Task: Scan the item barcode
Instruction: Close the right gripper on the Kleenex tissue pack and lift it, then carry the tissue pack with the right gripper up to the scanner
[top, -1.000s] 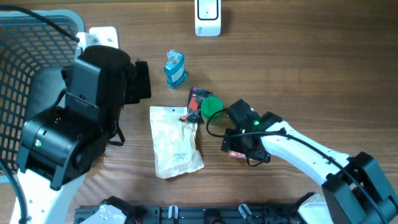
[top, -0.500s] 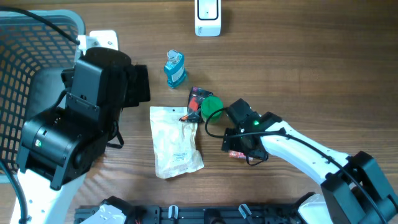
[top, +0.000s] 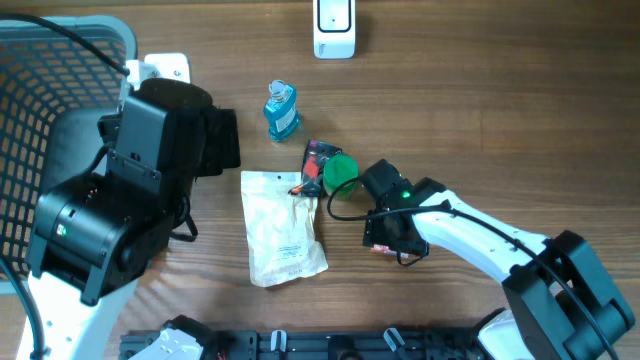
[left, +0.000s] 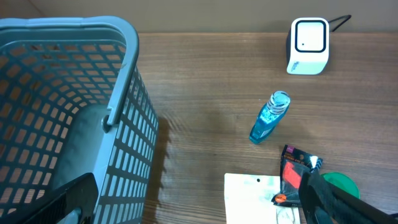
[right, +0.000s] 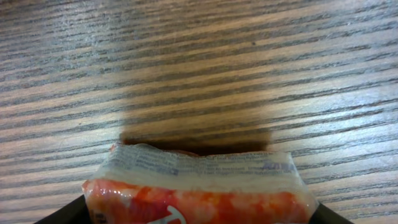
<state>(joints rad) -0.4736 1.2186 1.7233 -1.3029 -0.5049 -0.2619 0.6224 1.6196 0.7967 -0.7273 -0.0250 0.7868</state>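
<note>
Right wrist view: a soft red-orange packet (right: 199, 193) with a clear crimped seal lies flat on the grained wood table (right: 199, 56), between the fingers of the right gripper (top: 388, 238). Whether they grip it cannot be told. The seal print is unreadable. The overhead view hides most of the packet under that gripper. The left gripper (left: 202, 202) is spread wide and empty, near a plastic lattice basket (left: 118, 93). Farthest is a white boxy scanner (top: 334, 28).
</note>
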